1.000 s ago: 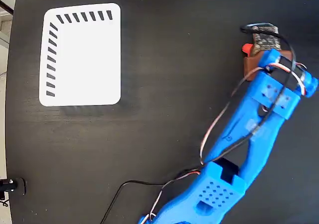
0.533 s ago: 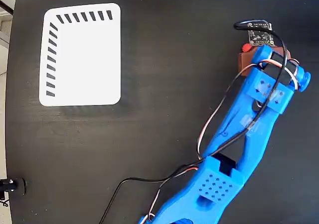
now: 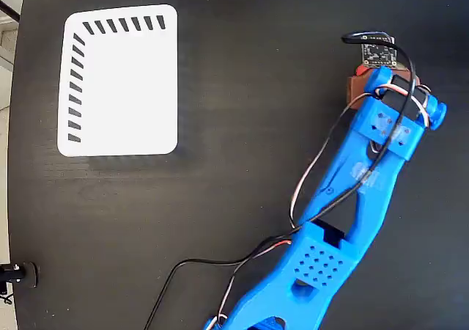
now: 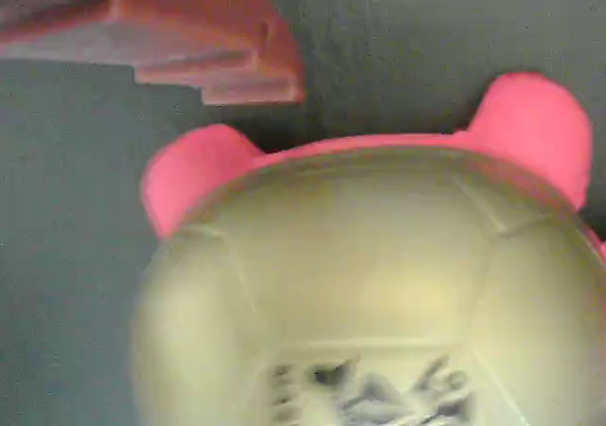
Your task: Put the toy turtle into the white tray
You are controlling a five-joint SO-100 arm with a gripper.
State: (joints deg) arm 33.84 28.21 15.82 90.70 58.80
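**A:** Where is the toy turtle [image 4: 379, 284]?

**B:** At the far right of the black table [image 3: 242, 88], under the blue arm's [image 3: 366, 176] gripper [image 3: 363, 81]. The wrist view shows its domed shell and pinkish-red legs filling the frame, one reddish finger [image 4: 170, 33] just beside it.

**A:** And the jaws?

**B:** I cannot tell. The white tray [image 3: 121, 81] lies well apart, far left.

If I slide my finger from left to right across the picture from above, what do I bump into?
White tray → bare black table → blue robot arm, with the toy turtle peeking out by its far end.
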